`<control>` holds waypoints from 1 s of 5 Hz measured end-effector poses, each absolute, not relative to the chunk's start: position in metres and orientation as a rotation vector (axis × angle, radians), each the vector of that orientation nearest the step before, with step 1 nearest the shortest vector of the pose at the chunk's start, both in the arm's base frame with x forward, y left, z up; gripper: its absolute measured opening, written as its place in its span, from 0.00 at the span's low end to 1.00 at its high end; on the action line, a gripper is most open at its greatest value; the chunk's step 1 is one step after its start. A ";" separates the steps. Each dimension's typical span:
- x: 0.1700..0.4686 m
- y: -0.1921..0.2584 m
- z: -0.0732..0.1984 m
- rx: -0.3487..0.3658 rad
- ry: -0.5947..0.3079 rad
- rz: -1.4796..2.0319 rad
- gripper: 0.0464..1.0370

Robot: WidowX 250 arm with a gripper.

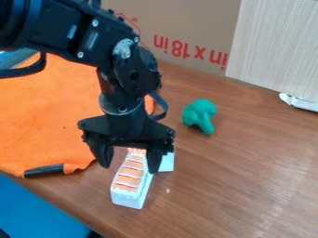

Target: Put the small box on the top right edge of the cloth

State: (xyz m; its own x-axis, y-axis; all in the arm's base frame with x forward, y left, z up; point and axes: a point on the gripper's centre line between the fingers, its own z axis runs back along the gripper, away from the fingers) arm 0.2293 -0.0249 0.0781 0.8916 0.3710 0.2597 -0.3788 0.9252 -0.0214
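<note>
Gripper (129,168), fingers spread wide and gripping nothing, positioned over the far part of the small box (128,182), which lies on the wooden table (236,181) right of the orange cloth (53,111).

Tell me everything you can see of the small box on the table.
The small box is long and narrow, with pale, whitish sides and orange patches along its top, split by light bands. It looks like printed card. It lies flat on the brown table, off the orange cloth. The open tool hangs over its far part, hiding some of it; I can't tell if they touch. Whether the pale piece beside it belongs to it is unclear.
</note>
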 end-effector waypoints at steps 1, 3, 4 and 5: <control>0.230 -0.025 0.074 0.030 -0.268 0.380 0.96; 0.227 -0.019 0.061 0.046 -0.261 0.409 0.96; 0.225 -0.020 0.055 0.055 -0.262 0.420 0.96; 0.224 -0.020 0.046 0.056 -0.256 0.425 0.92</control>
